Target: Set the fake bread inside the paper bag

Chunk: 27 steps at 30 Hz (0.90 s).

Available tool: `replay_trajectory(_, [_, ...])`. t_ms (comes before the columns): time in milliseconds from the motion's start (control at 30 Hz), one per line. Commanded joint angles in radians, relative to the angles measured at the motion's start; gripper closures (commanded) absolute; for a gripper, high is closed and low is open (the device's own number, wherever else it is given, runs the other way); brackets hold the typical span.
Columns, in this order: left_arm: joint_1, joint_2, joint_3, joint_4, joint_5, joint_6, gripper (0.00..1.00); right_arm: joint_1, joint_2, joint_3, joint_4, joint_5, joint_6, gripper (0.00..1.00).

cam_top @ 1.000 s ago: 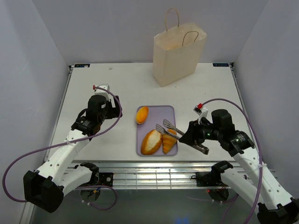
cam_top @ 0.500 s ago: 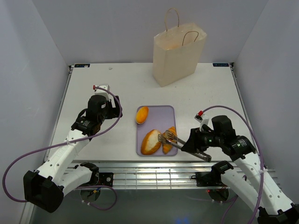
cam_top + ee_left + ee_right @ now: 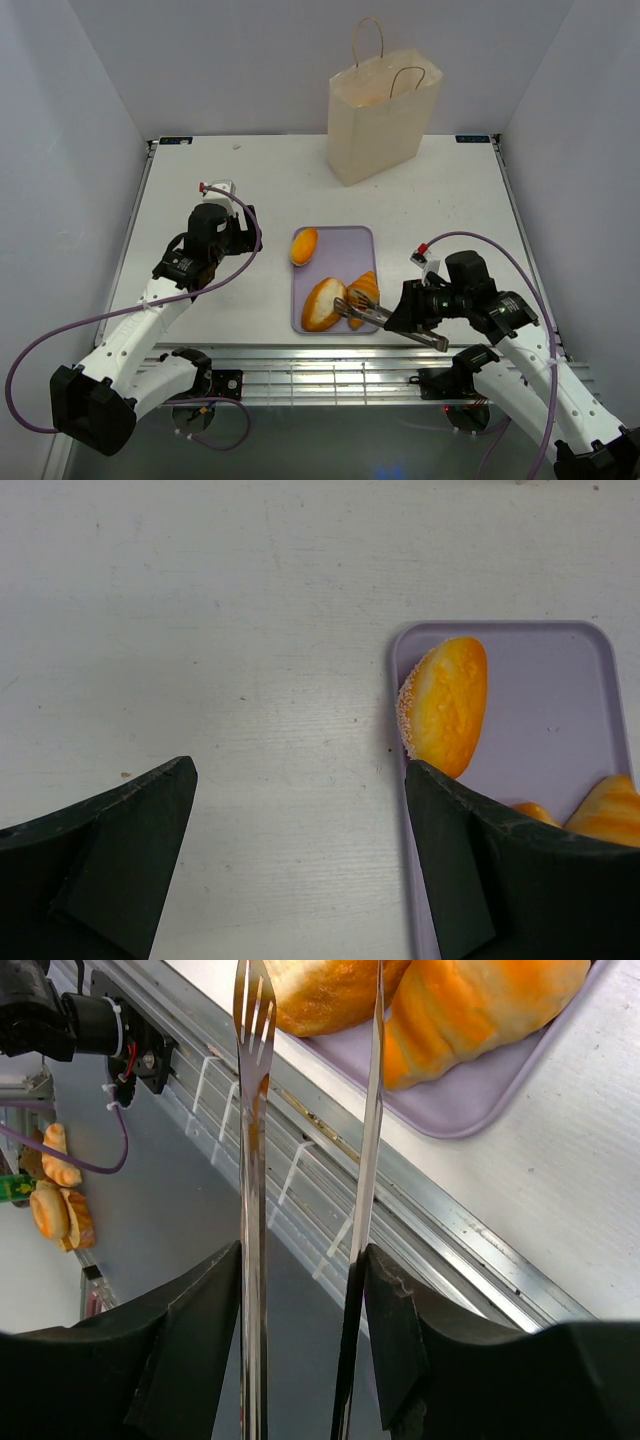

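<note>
The cream paper bag [image 3: 385,115] stands upright and open at the back of the table. Three pieces of fake bread lie on the lilac tray [image 3: 340,250]: an oval roll [image 3: 304,246] at its far left, a rounded loaf [image 3: 323,303] and a croissant [image 3: 365,288] at its near end. My right gripper [image 3: 415,310] holds metal tongs [image 3: 358,309]. The tongs' arms [image 3: 255,1110] are apart, with their tips at the loaf [image 3: 330,990] and the croissant [image 3: 480,1005]. My left gripper [image 3: 235,235] is open and empty over bare table, left of the roll [image 3: 445,705].
The tray [image 3: 480,1110] lies close to the table's near edge, with the aluminium frame rail [image 3: 330,1160] just beyond it. White walls enclose the table on three sides.
My right arm has come down and towards the near edge. The tongs have moved from above the croissant to low at the tray's near end. The left arm has not moved.
</note>
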Motion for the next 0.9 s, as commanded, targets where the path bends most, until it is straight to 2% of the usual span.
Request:
replay_trajectory(0, [-0.003,-0.024,0.035,-0.004,0.012,-0.001,0.04,0.014,0.009,-0.003,0.072,-0.026,0.019,0.44])
replay_trajectory(867, [-0.003,-0.04,0.037,-0.002,0.039,-0.004,0.04,0.151,0.143,0.043,0.155,0.136,0.101,0.44])
